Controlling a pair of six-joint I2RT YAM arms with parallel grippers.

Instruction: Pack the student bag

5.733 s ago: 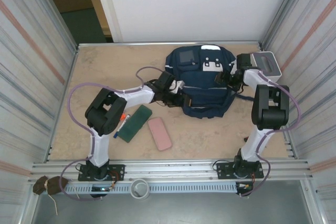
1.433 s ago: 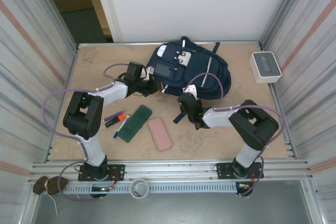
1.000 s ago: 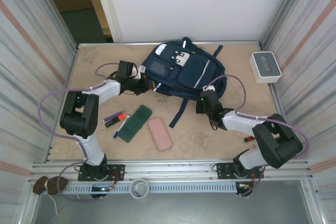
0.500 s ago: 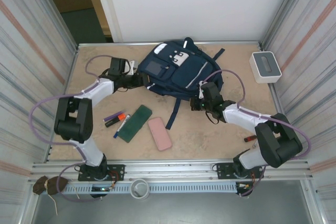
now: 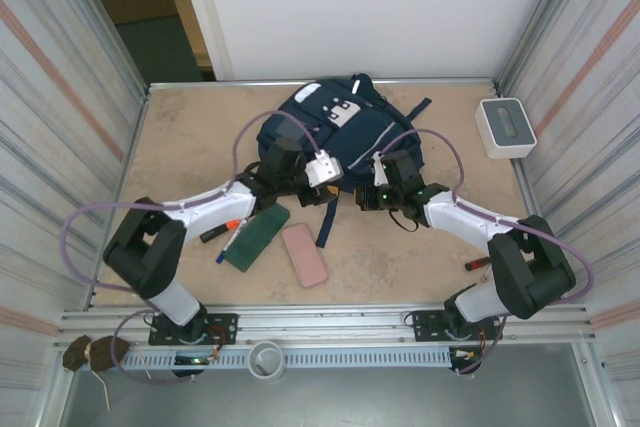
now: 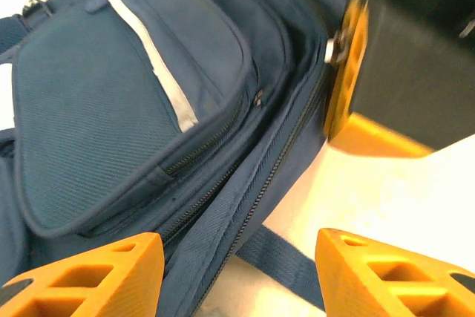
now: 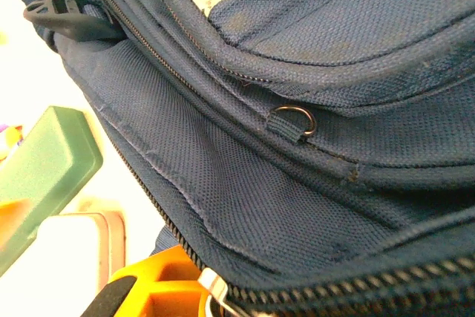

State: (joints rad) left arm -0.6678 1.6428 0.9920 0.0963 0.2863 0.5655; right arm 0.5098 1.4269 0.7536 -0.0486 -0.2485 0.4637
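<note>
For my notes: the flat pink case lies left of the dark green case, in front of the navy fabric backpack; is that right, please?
No: the top external view shows the flat pink case right of the dark green case, before the navy backpack.

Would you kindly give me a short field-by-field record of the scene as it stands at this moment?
student bag: lying on the table, far middle
left gripper: open, empty, at the bag's near edge
right gripper: shut, pressed against the bag's lower zip; hold on the pull unclear
green case: on the table, beside the pink case
white-grey box: far right, apart from the bag
</note>
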